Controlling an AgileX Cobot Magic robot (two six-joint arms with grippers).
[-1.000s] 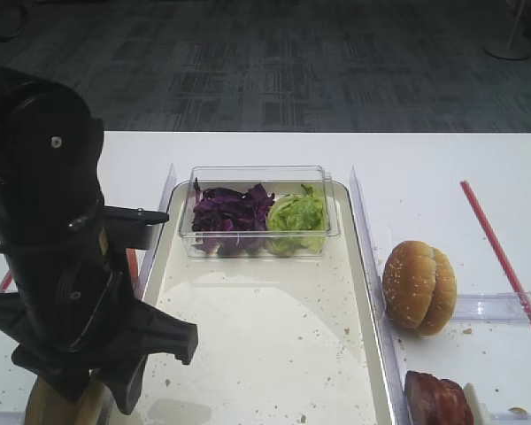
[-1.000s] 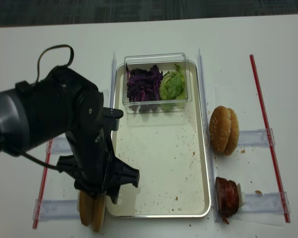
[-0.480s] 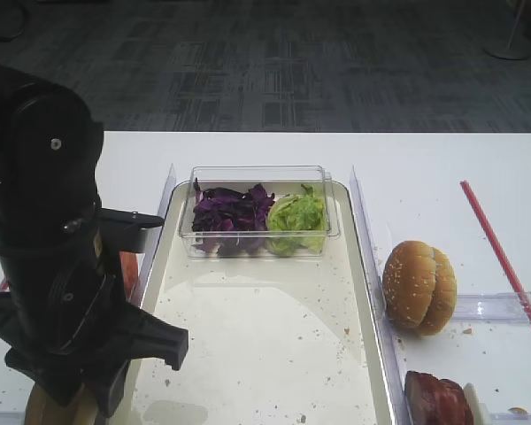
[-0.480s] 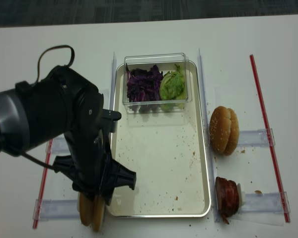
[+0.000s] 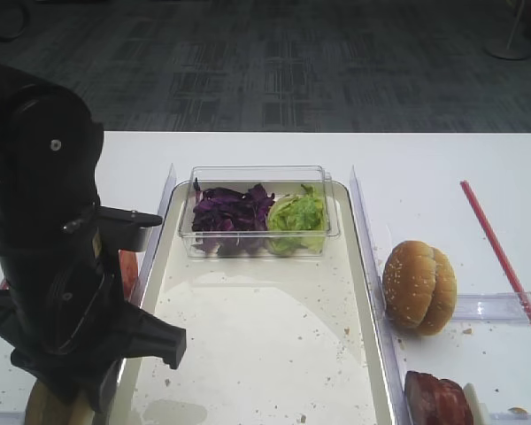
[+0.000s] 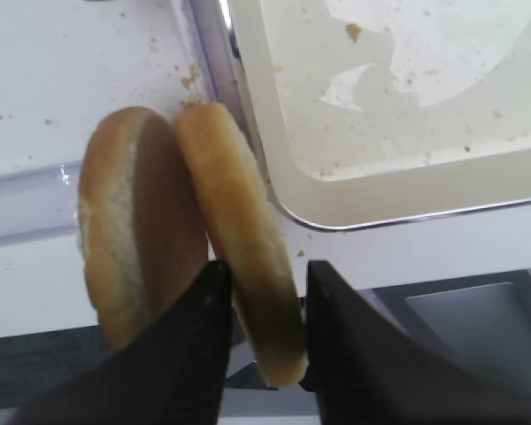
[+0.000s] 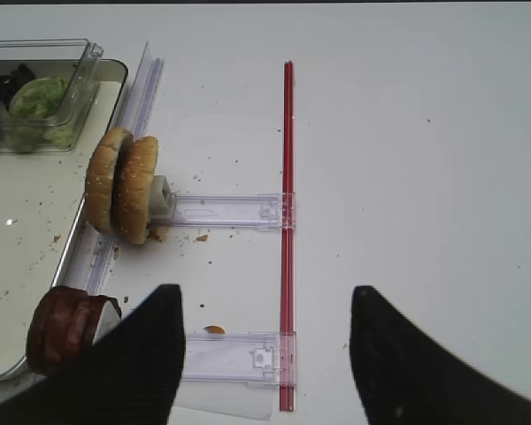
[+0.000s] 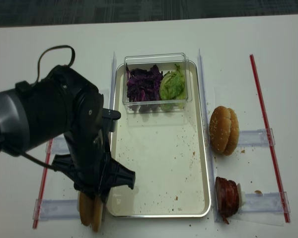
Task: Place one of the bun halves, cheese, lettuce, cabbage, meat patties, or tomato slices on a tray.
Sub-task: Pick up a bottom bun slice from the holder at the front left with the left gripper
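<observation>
Overhead, the left arm is hiding its own grip. Only the left wrist view is showing the left gripper [image 6: 264, 292] pinching the nearer of two upright bun halves [image 6: 241, 232] beside the tray [image 6: 407, 208]. The right gripper [image 7: 265, 350] is hanging wide apart, holding nothing.

A white table [image 5: 442, 159] fills the lower part of the exterior high view, its far edge running straight across the picture. Its top is matte and evenly lit, with small crumbs scattered over it and no hard shadows. Beyond the edge lies a dark grey carpet floor [image 5: 274, 71] laid in square tiles with fine striped patterns that turn from tile to tile. At the upper right corner of that view a pale round base of a stand [image 5: 511, 44] rests on the carpet, and only its foot and lower pole show. In the realsense overhead view the carpet [image 8: 139, 7] appears only as a narrow dark band along the top.
</observation>
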